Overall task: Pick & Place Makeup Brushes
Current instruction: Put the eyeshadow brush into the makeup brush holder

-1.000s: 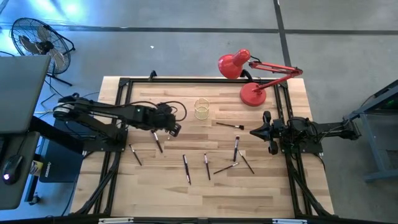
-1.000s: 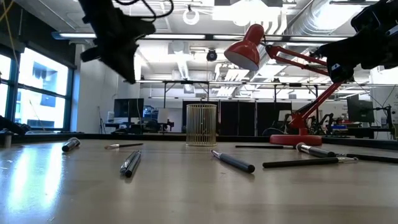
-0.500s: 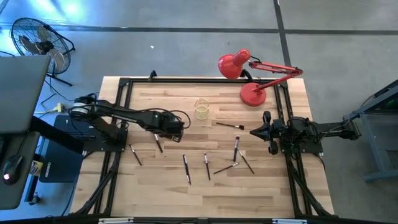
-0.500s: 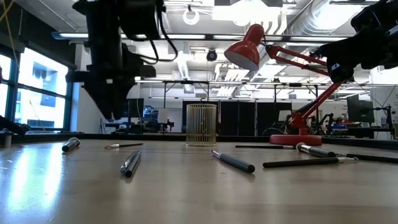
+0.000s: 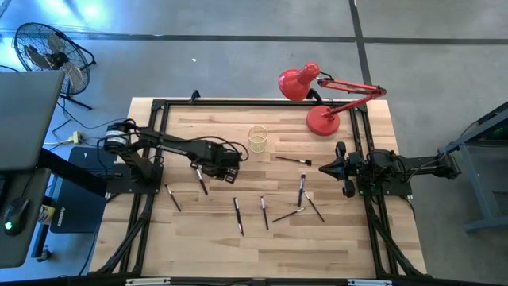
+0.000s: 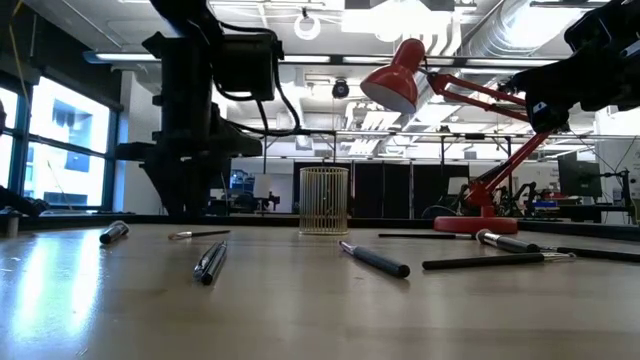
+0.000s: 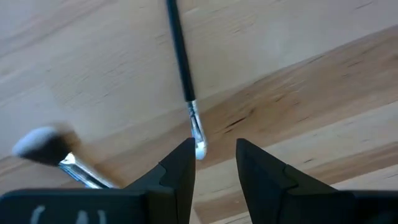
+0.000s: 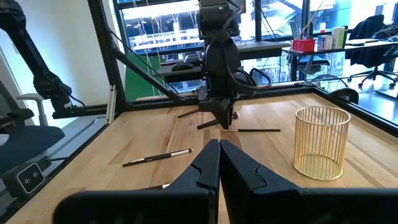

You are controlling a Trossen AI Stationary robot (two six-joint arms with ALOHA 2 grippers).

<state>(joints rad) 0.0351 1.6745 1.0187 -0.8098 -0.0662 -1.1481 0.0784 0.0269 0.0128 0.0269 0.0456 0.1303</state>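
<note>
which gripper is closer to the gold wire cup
Left. The left gripper hangs just beside the gold wire cup, low over the brushes; the right gripper waits farther off at the table's right edge.

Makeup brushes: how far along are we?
Done: nothing visible; the wire cup looks empty. In hand: left gripper open, low over a thin brush, not gripping it. Left: at least eight brushes lie loose on the table. Right gripper waits shut at the table's right side.
</note>
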